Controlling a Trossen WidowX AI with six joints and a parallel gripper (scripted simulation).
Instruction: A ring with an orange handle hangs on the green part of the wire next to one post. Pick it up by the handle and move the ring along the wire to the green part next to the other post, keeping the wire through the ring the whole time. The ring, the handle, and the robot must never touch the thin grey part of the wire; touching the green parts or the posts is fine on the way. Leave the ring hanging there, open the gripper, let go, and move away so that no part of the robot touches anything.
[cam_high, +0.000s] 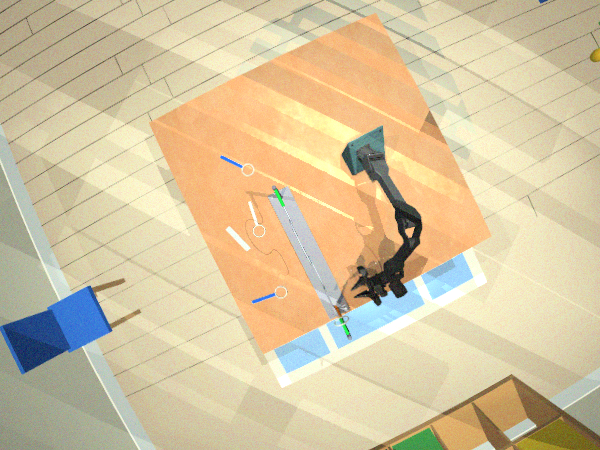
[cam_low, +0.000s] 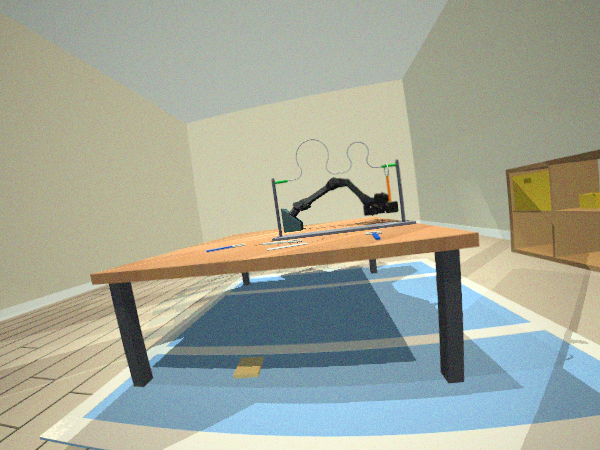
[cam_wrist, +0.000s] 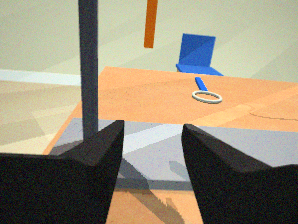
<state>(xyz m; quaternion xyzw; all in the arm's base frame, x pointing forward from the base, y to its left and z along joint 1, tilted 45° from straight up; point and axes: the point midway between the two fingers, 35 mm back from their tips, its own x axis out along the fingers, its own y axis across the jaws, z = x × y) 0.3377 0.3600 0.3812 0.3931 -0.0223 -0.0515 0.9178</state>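
The gripper (cam_high: 356, 293) (cam_wrist: 153, 129) is pointing toward the wire stand with its jaws partly spread and nothing between them. The ring (cam_high: 341, 320) (cam_low: 386, 171) is hanging on the green sleeve (cam_high: 345, 327) (cam_low: 388, 165) beside the near post (cam_low: 400, 192) (cam_wrist: 89, 70), its orange handle (cam_high: 338, 312) (cam_low: 388, 188) (cam_wrist: 150, 25) dangling below. Likely faults: a fingertip is striking the handle if the approach runs off-line, setting the ring swinging onto the grey wire (cam_high: 302, 242) (cam_low: 312, 140). The jaws are missing the handle if they close at the present aim, since it is showing above the fingertips in the wrist view. A tilted grip is risking contact at the wire's bends later.

The wooden table (cam_high: 200, 150) (cam_low: 165, 264) (cam_wrist: 150, 95) is carrying the stand's grey base (cam_high: 305, 250) (cam_low: 345, 231) (cam_wrist: 240, 145). Strips of light are crossing its top. A blue chair (cam_high: 80, 319) (cam_wrist: 196, 52) is standing beyond it, and a cubby shelf (cam_low: 509, 215) is standing by the wall.
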